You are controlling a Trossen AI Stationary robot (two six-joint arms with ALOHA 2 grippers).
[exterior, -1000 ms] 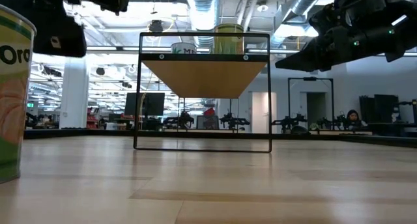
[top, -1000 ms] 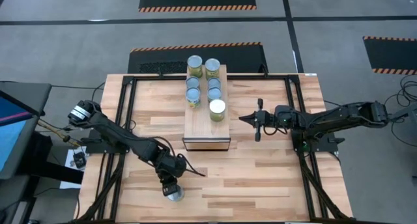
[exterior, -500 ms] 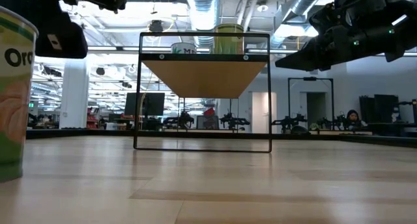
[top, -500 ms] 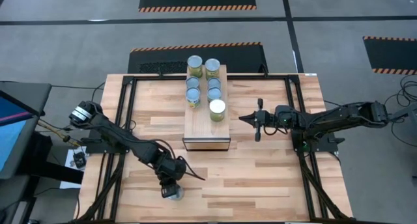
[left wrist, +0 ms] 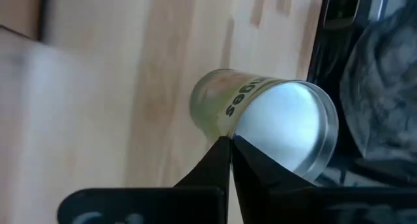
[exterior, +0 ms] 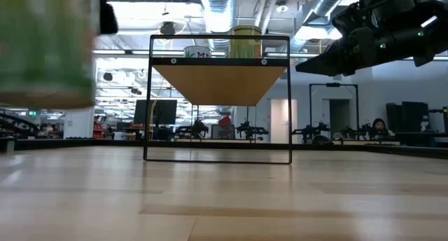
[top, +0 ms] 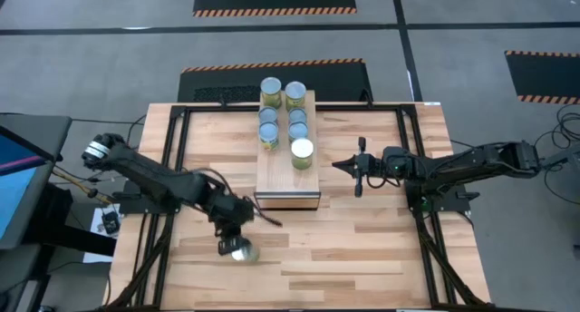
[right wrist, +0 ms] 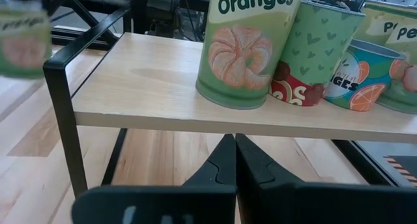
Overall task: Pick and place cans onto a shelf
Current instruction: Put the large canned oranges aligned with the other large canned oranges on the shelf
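One can [top: 243,251], green-sided with a silver lid [left wrist: 287,129], is up off the table near the front left; the low view shows it blurred, its base above the tabletop [exterior: 45,45]. My left gripper [top: 234,241] is shut at its top edge. The light-wood shelf [top: 288,183] stands mid-table with several cans [top: 302,151] upright on its top. To the right of the shelf my right gripper [top: 336,165] hovers shut and holds nothing; its wrist view faces the shelf [right wrist: 150,87]. My left gripper [left wrist: 229,142] has its shut fingertips on the rim of the can's lid [left wrist: 238,123], at one spot on the edge; the fingers themselves hide how they bite it. They come from above, slanting toward the near edge. The can hangs tilted, clear of the table.
Black frame rails cross the tabletop on the left [top: 177,167] and on the right [top: 412,158]. A monitor [top: 18,185] stands off the table's left edge. Bare planks [top: 362,258] lie toward the near right.
My left gripper has gone up and toward the far edge, taking the can with it. The can stood upright on the table before; now it is lifted clear and tilted.
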